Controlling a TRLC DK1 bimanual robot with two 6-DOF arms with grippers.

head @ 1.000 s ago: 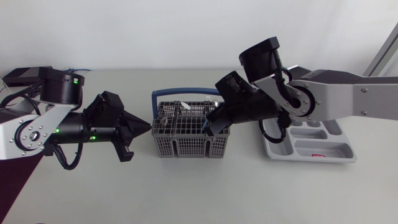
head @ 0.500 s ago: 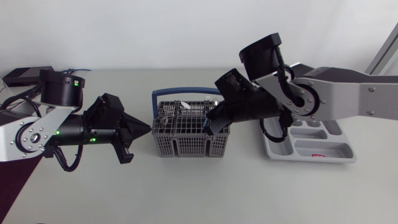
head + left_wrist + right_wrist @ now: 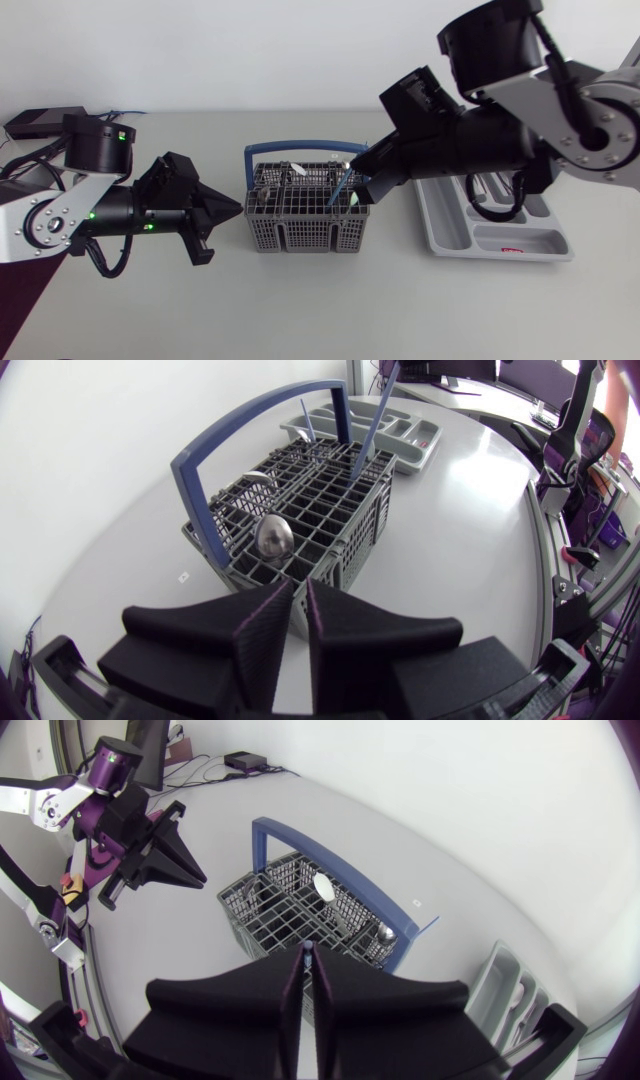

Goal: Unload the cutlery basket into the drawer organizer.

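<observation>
Over basket [image 3: 300, 236] | blue utensil [image 3: 343, 187] pinched by right jaws at handle top | judged light, stiff, slippery | left jaws closed, empty

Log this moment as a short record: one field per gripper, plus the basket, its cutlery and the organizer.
left gripper: shut, holding nothing, pointing at one end of the basket
right gripper: shut on the blue-handled utensil
blue-handled utensil: tilted, lower end inside the basket
basket: upright between the two grippers, blue handle raised
spoon: standing bowl-up in the basket, at the end nearest the left gripper
drawer organizer: beside the basket on the right arm's side, partly hidden by that arm
</observation>
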